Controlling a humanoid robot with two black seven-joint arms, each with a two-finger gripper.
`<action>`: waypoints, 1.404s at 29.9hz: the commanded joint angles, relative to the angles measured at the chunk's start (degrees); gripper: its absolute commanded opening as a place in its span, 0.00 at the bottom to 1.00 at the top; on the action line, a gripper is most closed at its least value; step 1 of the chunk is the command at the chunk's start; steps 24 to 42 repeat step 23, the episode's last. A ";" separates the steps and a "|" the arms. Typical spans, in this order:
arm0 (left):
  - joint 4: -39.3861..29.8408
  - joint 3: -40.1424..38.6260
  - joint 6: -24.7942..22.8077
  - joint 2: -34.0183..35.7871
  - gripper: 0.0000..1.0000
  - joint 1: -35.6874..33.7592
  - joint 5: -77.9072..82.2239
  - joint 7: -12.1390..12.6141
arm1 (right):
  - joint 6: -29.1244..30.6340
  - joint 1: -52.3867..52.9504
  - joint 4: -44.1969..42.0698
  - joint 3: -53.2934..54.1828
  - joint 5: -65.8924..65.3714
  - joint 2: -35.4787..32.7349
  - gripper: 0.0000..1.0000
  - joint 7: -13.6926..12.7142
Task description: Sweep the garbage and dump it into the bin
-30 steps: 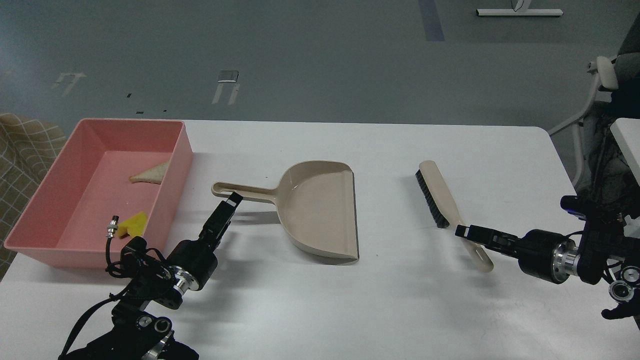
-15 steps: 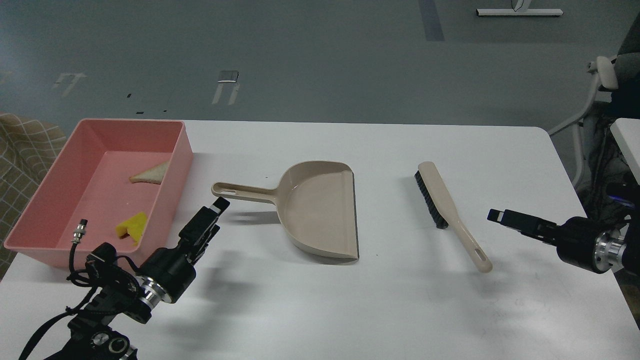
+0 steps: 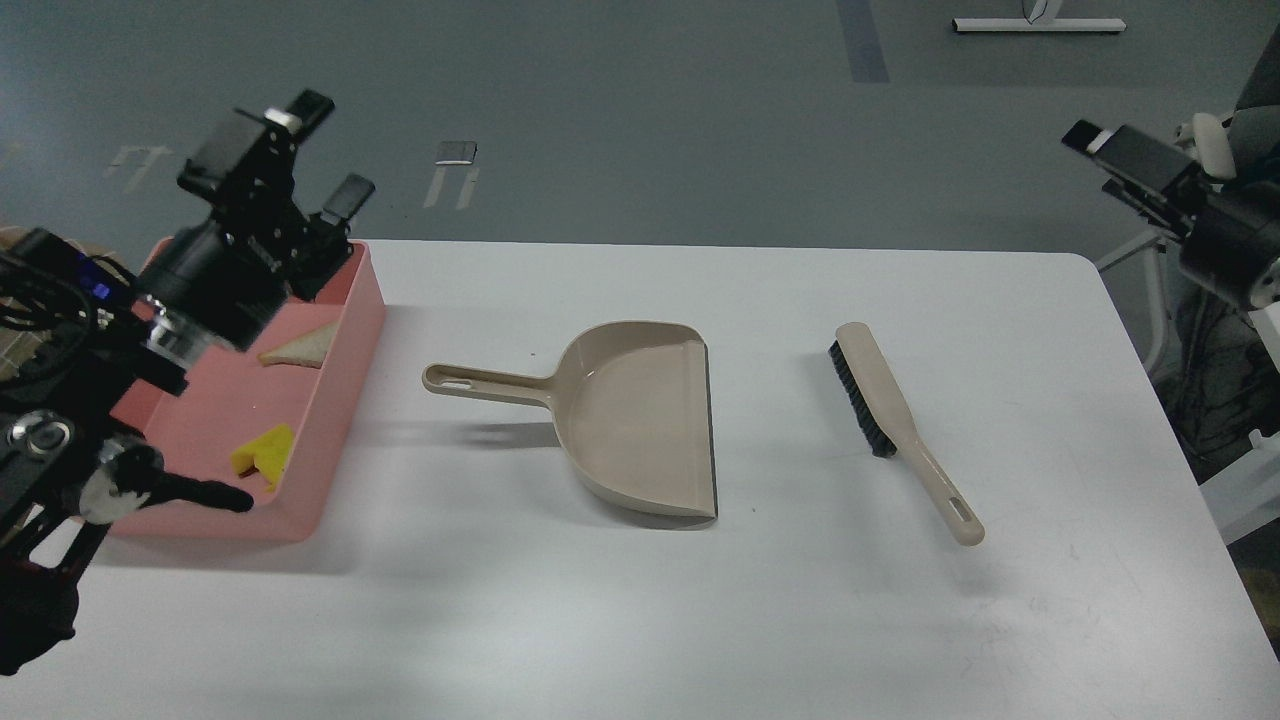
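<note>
Part of the shallow salmon-pink plastic bin point(image 3: 345, 330), far left, hides behind the raised left gripper point(image 3: 325, 150), spread empty. Inside lie a yellow sponge piece point(image 3: 264, 451) and pale bread slice point(image 3: 298, 349). Right gripper point(image 3: 1090, 138): jaws unclear.

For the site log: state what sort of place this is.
Probably a lab or test room, not a home: a bare white table on a grey floor with tape marks, an office chair at the right, and a staged dustpan, brush and pink bin.
</note>
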 commanded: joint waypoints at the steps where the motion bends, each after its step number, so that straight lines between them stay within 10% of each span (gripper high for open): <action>1: 11.67 0.14 -0.84 -0.60 0.99 -10.95 -0.87 0.79 | 1.10 4.06 -11.85 6.06 0.01 9.76 0.97 2.67; 6: 27.08 2.60 -2.42 -6.04 0.99 -21.60 -1.05 0.70 | 1.19 9.26 -22.26 8.44 0.97 18.75 0.97 9.01; 15: 55.65 5.24 -11.82 -18.87 0.99 -35.06 -9.36 -0.18 | 0.84 12.17 -29.74 14.07 14.76 31.41 0.98 9.81; 42: 56.19 6.65 -13.23 -25.29 0.99 -34.98 -18.10 -0.18 | 0.58 11.73 -29.56 14.16 20.83 33.87 0.98 9.72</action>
